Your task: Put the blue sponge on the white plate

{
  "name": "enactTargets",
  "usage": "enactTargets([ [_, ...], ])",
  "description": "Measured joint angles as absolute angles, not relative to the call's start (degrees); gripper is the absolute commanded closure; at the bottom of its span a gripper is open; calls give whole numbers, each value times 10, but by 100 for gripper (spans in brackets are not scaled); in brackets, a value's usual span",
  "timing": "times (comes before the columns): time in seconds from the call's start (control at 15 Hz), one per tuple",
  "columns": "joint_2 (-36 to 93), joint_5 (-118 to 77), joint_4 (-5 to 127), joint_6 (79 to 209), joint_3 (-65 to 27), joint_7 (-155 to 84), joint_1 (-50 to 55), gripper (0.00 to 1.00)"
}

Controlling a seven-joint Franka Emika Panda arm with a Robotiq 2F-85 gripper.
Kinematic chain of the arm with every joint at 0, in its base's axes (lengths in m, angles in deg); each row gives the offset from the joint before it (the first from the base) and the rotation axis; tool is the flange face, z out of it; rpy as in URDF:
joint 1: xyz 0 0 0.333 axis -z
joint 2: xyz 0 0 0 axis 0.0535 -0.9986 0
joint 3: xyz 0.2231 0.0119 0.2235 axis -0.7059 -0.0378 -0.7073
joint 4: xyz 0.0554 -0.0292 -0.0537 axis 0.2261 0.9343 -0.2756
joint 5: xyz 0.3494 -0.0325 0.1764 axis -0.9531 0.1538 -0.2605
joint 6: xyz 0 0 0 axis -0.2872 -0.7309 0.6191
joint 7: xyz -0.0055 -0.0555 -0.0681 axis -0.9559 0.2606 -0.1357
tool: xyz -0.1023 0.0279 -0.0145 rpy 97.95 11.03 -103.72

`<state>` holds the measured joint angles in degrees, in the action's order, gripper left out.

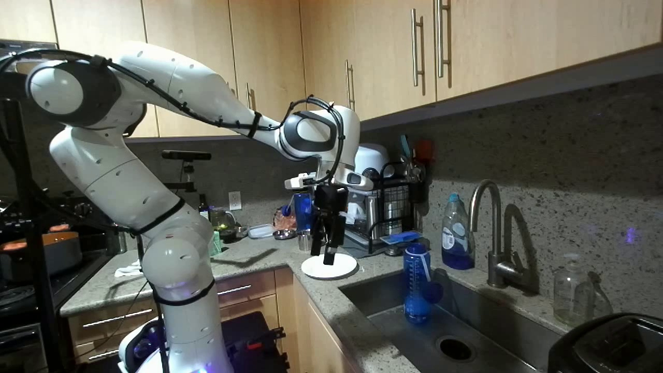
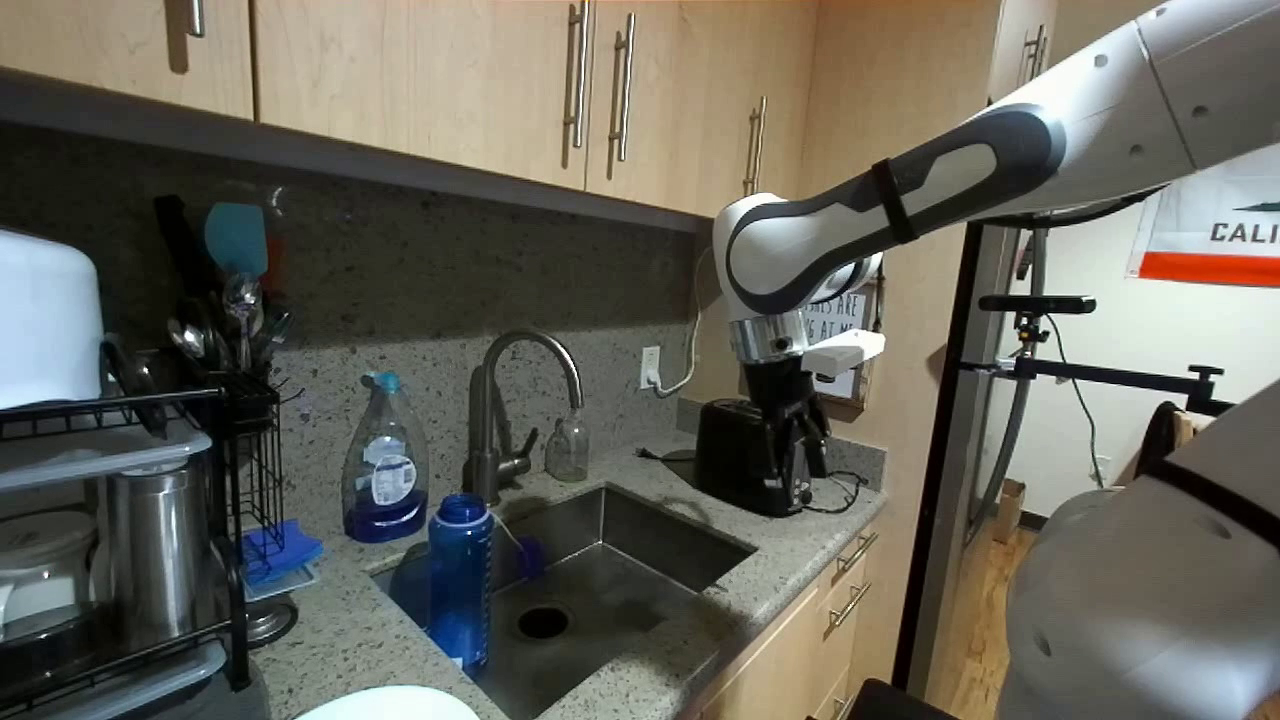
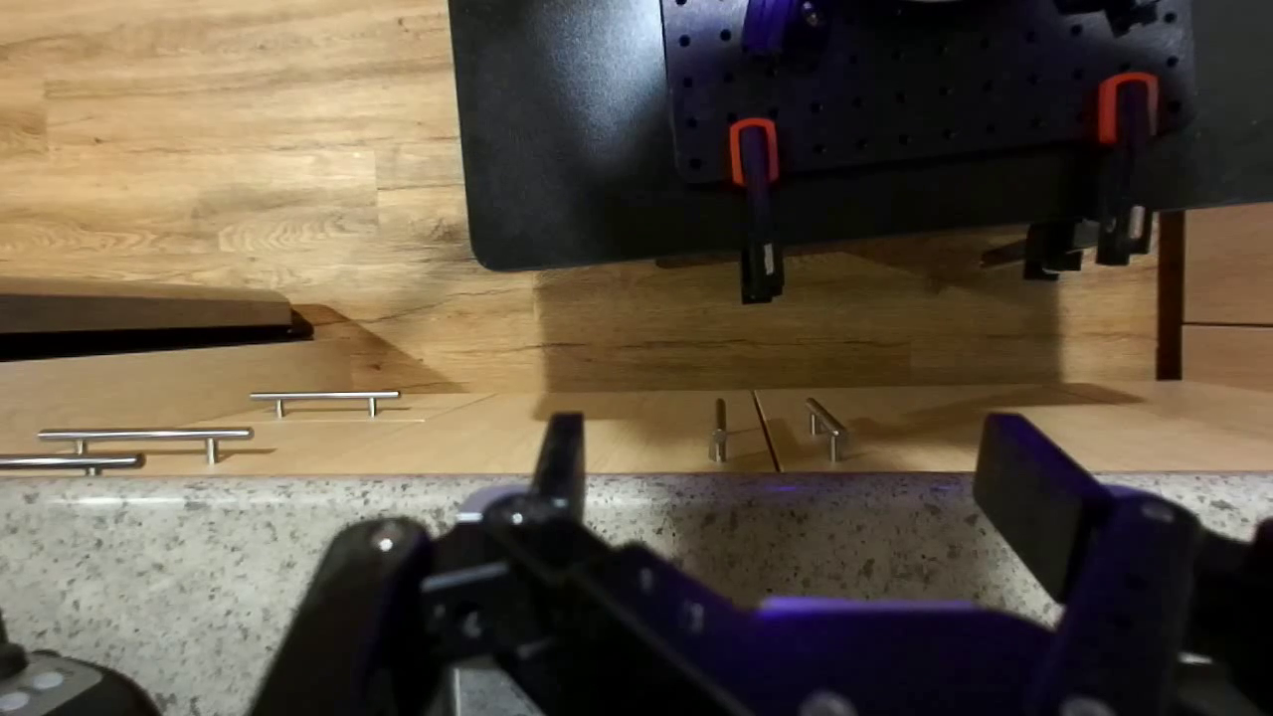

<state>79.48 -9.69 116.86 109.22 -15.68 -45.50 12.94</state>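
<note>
- Blue sponge (image 2: 292, 550): at the sink-side end of the black dish rack (image 2: 236, 630) in both exterior views, a paler blue piece (image 2: 283, 583) showing beneath it. Whether it touches the rack, I cannot tell.
- From the gripper (image 2: 803, 485), in an exterior view, the sponge is toward 9 o'clock and well apart, the sink (image 2: 620, 580) spread between them.
- In an exterior view, the blue sponge (image 1: 401, 237) is toward 3 o'clock from the gripper (image 1: 322, 255).
- The white plate (image 1: 339, 269) shows at 6 o'clock from the gripper in an exterior view, partly covered by it — only along the line of sight, since in an exterior view the plate (image 2: 390, 705) sits toward 8 o'clock, well apart, cut by the bottom edge.
- There the sponge lies off the plate, toward 11 o'clock.
- The gripper points down, in front of the black toaster (image 2: 730, 450) in an exterior view.
- In the wrist view its jaws stand wide apart — speckled counter (image 3: 149, 567) and pale cabinet fronts (image 3: 636, 438) showing between.
- The tall blue bottle (image 1: 417, 285) stands in the sink, toward 4 o'clock from the gripper.
</note>
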Motion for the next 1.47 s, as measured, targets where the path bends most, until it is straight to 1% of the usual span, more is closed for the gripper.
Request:
enactTargets([
  [0.47, 809, -97, 1185, 1092, -170, -455, 112, 0],
  [1.0, 852, -83, 1194, 1093, -227, -501, 6, 0],
  [1.27, 855, -79, 1193, 1093, -228, -512, 1, 0],
  [1.47, 845, -90, 1194, 1102, -211, -511, 3, 0],
])
